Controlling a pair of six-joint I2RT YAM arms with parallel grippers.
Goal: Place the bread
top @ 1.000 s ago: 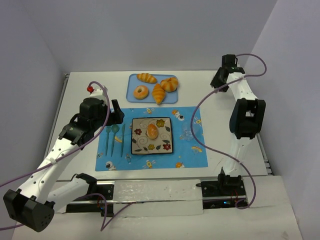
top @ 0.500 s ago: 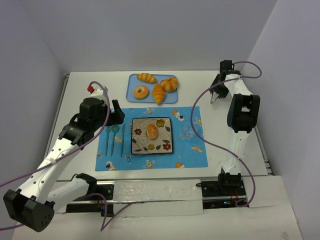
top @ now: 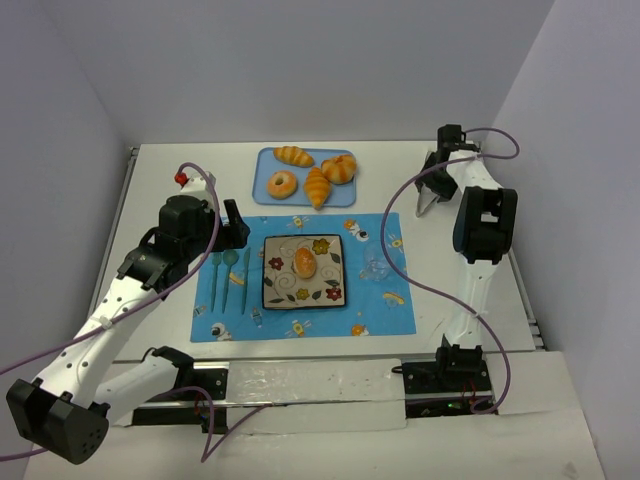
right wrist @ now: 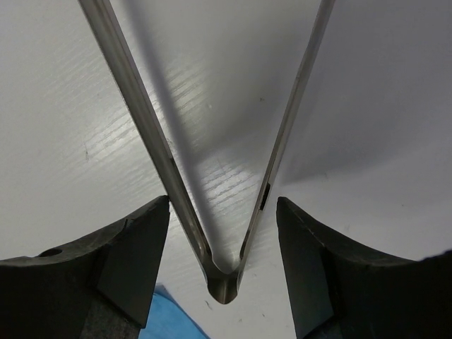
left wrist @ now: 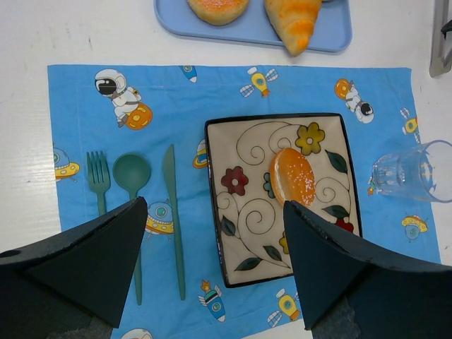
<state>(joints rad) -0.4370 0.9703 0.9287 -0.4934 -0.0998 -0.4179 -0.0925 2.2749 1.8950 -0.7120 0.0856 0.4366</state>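
White table (top: 180, 165), plain pale grey walls (top: 300, 60).

No readable text, label, brand, number or sign is found in any view; only pictures are printed on the blue placemat (left wrist: 176, 92) (astronauts, rockets, planets); the square plate (left wrist: 244, 141) is patterned with flowers and swirls, unlettered.

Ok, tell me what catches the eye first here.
The bread sits on the flowered plate at the middle of the blue placemat. Beyond it, a blue tray holds four more pastries. On the right, metal tongs show between the jaws of the right gripper.
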